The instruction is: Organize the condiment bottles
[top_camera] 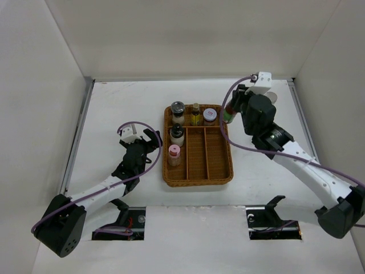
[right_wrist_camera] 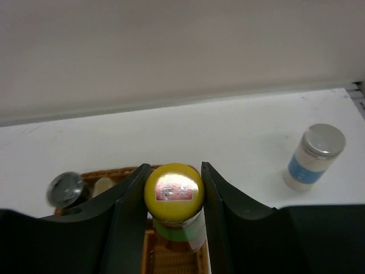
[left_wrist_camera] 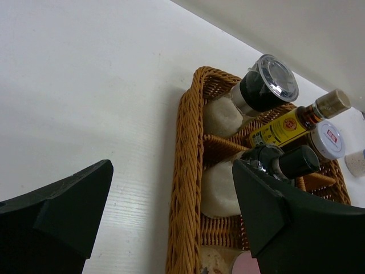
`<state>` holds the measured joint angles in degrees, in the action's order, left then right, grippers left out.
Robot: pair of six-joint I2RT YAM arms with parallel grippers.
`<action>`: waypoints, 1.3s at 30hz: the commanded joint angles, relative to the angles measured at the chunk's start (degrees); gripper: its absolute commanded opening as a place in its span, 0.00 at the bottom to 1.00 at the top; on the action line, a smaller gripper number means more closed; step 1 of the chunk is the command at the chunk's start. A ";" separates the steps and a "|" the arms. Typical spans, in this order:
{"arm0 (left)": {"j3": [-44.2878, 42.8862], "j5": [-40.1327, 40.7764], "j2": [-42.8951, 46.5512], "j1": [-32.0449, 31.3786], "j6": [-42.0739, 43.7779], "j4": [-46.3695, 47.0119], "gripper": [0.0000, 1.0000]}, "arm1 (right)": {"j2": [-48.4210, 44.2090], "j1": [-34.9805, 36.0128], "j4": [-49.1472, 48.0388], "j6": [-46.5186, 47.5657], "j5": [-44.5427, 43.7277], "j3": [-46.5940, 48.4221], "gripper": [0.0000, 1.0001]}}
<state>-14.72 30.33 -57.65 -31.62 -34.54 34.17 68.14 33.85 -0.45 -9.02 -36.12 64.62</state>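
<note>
While pinched at the cap by the right fingers, closed narrow and snug against both sides of it, best treated as in hand: yellow-capped bottle, green and red label below the cap, at the far right corner of the wicker tray. Over the rim or just inside it, lifted or standing: cannot tell.

Probably light and rigid, glass or hard plastic by the look. Smooth round cap, so likely slippery under hard pads and apt to swing or twist loose if gripped only that high. Safer hold judged lower, on the neck or shoulder, square across the widest part. Gentle setting down advised: breakable if glass, and tippy on woven wicker.

Left fingers spread wide, holding nothing, hovering over the tabletop just left of the tray.

Standing in the tray along the far end, left to right: clear-lidded jar with dark contents, yellow-labelled bottle, white-capped jar. Nearer, down the left side: black-capped bottle, then pink-capped bottle.

Out on the tabletop, right of the tray and apart from it: silver-capped white bottle with a blue band, upright, untouched. Same handling expected there: light, stiff, slick cap; better taken by the body below the cap.
</note>
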 commanded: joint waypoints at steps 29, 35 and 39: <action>0.22 -0.53 0.78 0.64 -0.44 2.92 0.86 | 20.19 15.24 -19.42 -3.20 5.88 -3.27 0.27; 0.04 -0.53 0.25 0.46 -0.44 3.00 0.86 | 20.37 15.24 -19.42 -2.94 4.74 -5.21 0.45; 0.04 -0.53 0.34 0.64 -0.44 3.00 0.86 | 18.18 15.85 -19.33 -3.29 4.48 -6.52 0.67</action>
<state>-14.72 30.33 -57.56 -31.16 -34.54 34.15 89.47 49.15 -15.05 -11.79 -30.59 58.89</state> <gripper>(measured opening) 0.865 0.655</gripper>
